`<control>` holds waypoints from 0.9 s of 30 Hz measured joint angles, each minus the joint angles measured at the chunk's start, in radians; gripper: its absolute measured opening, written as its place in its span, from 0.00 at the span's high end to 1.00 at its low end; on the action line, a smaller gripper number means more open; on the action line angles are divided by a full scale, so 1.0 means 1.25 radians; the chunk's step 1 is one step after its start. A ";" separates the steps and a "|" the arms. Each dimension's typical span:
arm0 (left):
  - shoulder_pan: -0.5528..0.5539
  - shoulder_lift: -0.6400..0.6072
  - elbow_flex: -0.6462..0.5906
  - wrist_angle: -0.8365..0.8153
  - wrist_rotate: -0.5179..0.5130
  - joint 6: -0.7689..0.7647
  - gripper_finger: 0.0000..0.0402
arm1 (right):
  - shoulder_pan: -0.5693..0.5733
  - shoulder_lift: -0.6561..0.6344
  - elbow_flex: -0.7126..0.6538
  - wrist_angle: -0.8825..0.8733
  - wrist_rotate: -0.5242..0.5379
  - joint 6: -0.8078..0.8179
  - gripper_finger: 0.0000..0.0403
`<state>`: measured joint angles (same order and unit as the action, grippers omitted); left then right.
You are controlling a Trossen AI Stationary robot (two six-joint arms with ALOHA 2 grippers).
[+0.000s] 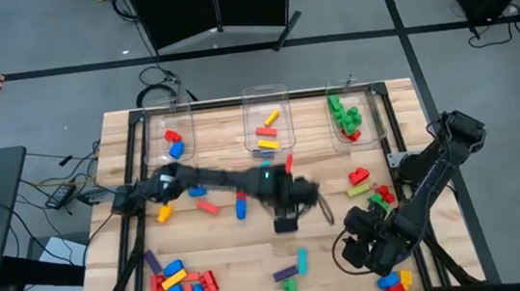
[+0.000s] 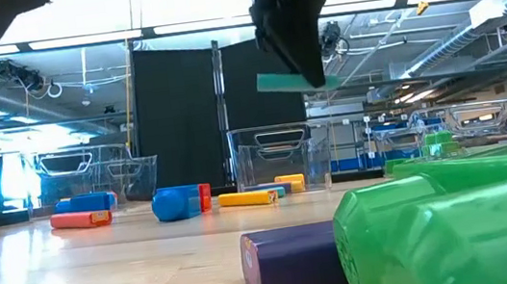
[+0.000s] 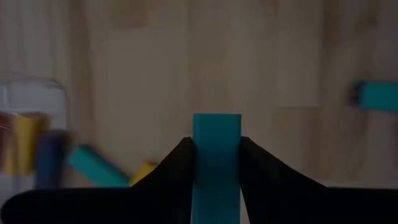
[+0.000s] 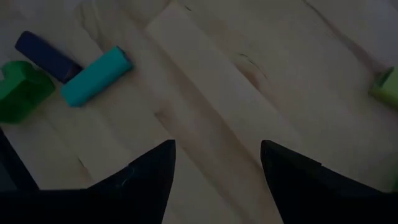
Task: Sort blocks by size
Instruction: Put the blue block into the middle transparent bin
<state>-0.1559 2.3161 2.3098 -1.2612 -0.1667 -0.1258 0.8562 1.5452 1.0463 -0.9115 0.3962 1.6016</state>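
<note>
Nearest the low camera lies a chunky green block (image 2: 457, 224), filling the lower right of that view, with a purple block (image 2: 292, 261) touching its side on the wooden table (image 2: 105, 277). Further back on the boards sit a blue block (image 2: 176, 203), a long yellow block (image 2: 247, 199) and a long red block (image 2: 81, 219).

The block in play is a long cyan block (image 3: 216, 163), flat-sided and plain in colour. It stands clamped between the two dark fingers of the left gripper (image 3: 216, 171), its free end poking out beyond the fingertips. In the low view it hangs clear above the table under the gripper, well above the bricks below.

The left arm (image 1: 215, 181) stretches from the table's left side across to the middle, its gripper in front of the middle clear bin (image 1: 268, 130). That bin holds yellow, red and blue pieces; the left bin (image 1: 168, 141) holds red and blue ones, the right bin (image 1: 354, 116) green ones.

The right gripper (image 4: 217, 165) hovers over bare wood near the table's right front, its fingers spread wide with nothing between them. Another cyan block (image 4: 96, 76) lies on the table well ahead of it.
</note>
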 joint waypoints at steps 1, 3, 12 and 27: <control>0.022 0.000 0.005 -0.003 0.011 0.026 0.75 | 0.001 0.000 -0.002 0.000 0.000 0.012 0.39; 0.063 0.000 0.013 -0.001 0.034 0.072 0.75 | 0.001 0.000 -0.004 -0.002 0.000 0.026 0.39; 0.286 -0.002 0.038 0.044 0.087 0.214 0.70 | -0.082 -0.001 -0.004 -0.058 0.000 0.045 0.39; 0.507 0.017 -0.072 0.205 0.221 0.267 0.71 | -0.330 -0.021 -0.004 -0.123 0.011 0.038 0.39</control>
<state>0.4782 2.3373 2.2198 -1.0051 0.1093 0.2073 0.4443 1.5189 1.0412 -1.0649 0.4099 1.6497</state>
